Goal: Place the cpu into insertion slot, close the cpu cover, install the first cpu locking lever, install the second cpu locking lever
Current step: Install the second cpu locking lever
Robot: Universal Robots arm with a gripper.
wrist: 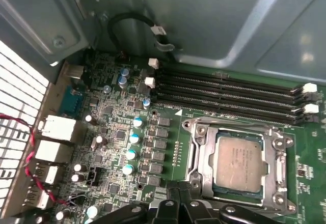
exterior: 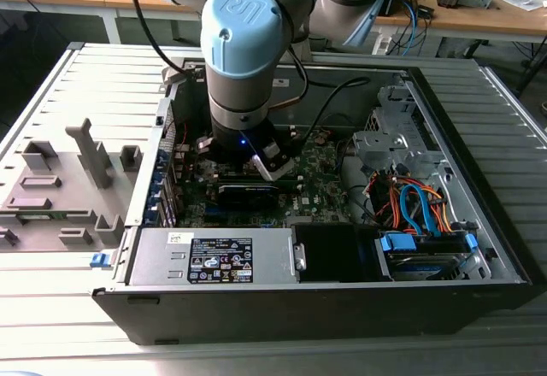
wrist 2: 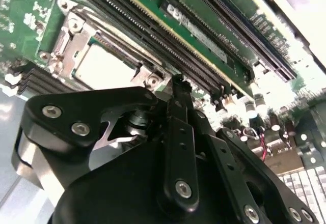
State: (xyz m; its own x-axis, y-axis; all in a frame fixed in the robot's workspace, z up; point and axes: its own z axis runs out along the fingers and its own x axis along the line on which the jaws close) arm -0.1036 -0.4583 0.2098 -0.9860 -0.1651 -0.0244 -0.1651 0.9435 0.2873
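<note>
Hovering just beside the cpu (wrist: 238, 165), seated flat under the cpu cover (wrist: 204, 158). Looks light, stiff, fragile; best gripped by edges. Gripper is closed and empty.

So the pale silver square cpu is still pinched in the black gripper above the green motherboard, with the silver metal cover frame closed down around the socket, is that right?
Not quite. The pale silver square cpu is not in the black gripper; it already sits in the socket on the green motherboard, and the silver metal cover frame is closed down around it. The first wrist view shows this.
</note>
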